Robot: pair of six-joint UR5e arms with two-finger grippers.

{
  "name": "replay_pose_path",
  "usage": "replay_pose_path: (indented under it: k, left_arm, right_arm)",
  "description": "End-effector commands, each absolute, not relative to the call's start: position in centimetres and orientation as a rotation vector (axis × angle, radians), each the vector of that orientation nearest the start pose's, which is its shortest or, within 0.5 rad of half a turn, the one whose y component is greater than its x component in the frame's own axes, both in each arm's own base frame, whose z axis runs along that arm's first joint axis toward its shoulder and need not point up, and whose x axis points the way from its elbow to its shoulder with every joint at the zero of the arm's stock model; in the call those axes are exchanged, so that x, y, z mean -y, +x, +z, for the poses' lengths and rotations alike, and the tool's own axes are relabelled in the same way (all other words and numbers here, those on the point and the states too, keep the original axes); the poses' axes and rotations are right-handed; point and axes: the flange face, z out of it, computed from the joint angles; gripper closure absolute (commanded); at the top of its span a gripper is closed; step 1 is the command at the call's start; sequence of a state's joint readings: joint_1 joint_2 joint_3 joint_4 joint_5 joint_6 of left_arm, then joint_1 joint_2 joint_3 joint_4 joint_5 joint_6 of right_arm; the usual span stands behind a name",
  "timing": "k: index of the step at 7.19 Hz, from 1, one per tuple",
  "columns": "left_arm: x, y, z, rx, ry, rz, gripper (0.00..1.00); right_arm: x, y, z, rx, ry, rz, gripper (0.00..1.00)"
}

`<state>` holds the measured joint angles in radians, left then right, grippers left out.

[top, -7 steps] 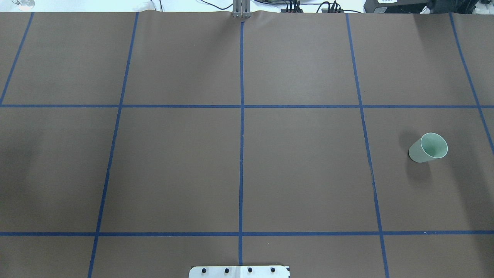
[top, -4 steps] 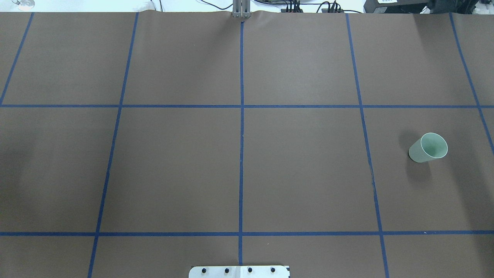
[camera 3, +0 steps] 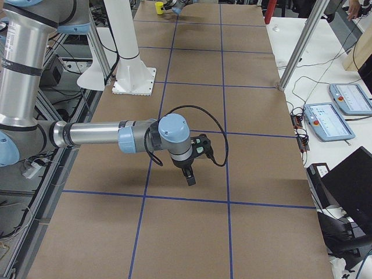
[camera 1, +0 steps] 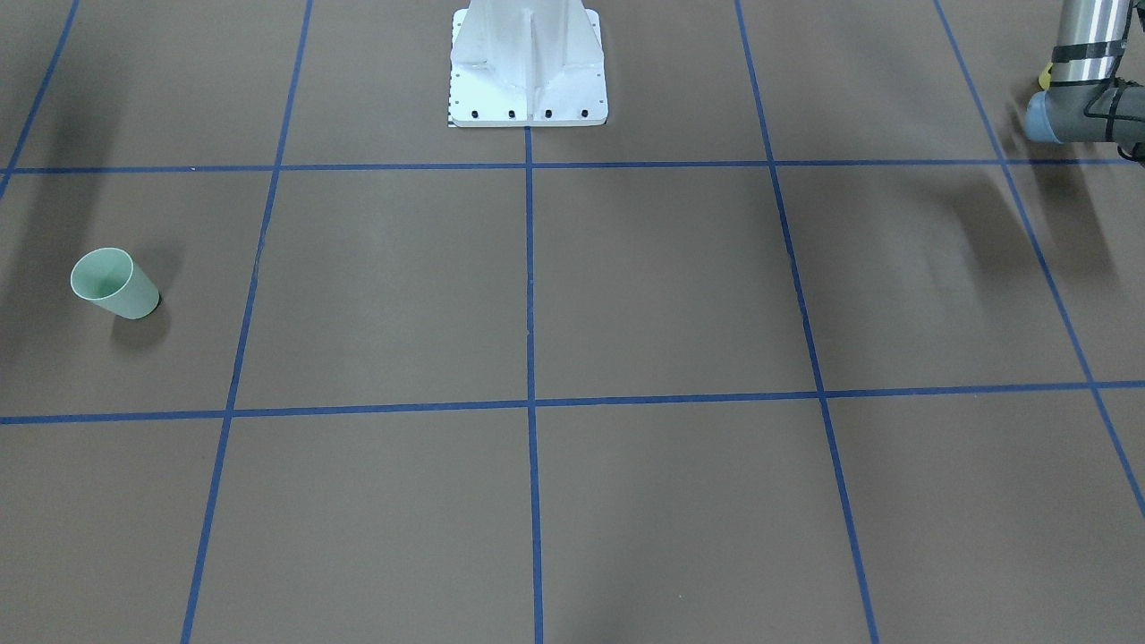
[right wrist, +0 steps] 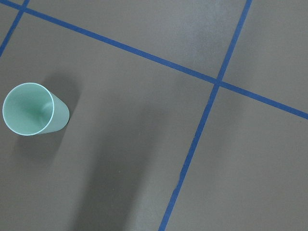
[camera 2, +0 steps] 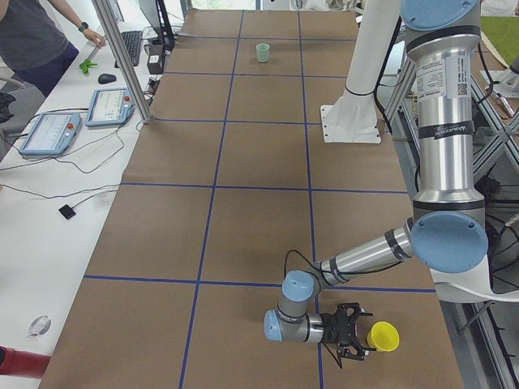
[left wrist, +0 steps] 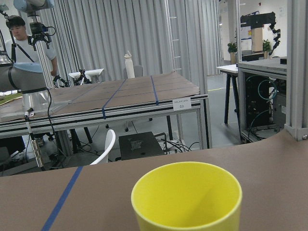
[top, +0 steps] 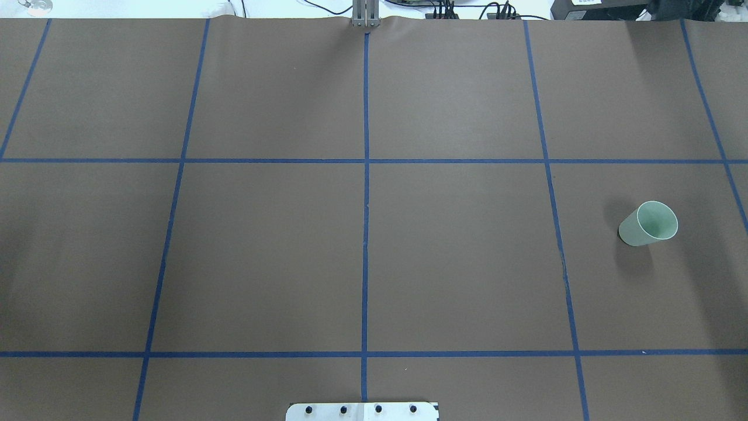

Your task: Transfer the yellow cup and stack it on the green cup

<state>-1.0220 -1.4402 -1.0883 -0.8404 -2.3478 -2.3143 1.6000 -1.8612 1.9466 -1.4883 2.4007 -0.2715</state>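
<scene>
The yellow cup (camera 2: 383, 336) stands upright near the table's corner at the robot's left. It fills the bottom of the left wrist view (left wrist: 186, 197) and shows far off in the exterior right view (camera 3: 158, 7). My left gripper (camera 2: 361, 332) lies level right next to it, pointing at it; it is open. The green cup (top: 647, 224) stands upright on the right side, also in the front view (camera 1: 114, 283) and the right wrist view (right wrist: 33, 109). My right gripper (camera 3: 190, 179) hangs over the mat, away from the green cup; it is open.
The robot's white base plate (camera 1: 528, 63) sits at the table's middle edge. The brown mat carries blue tape lines (top: 366, 175). A metal post (camera 2: 122, 57), tablets (camera 2: 49, 134) and an operator (camera 2: 32, 40) are beside the table. The left arm's wrist (camera 1: 1064, 116) shows at the front view's edge.
</scene>
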Motion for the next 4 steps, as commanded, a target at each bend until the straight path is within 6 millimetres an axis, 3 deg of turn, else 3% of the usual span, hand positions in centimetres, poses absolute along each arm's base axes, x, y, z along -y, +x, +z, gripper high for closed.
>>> replay_pose_path:
  k: [1,4]
  left_arm:
    - [20.4,5.4,92.8,1.406,-1.073,-1.888,0.00]
    - [19.3,4.9,93.2,1.424,-1.092,-1.895,0.00]
  right_arm:
    - [37.6,7.1,58.7,0.798,0.279,-0.297,0.00]
    - [37.6,7.1,58.7,0.798,0.279,-0.297,0.00]
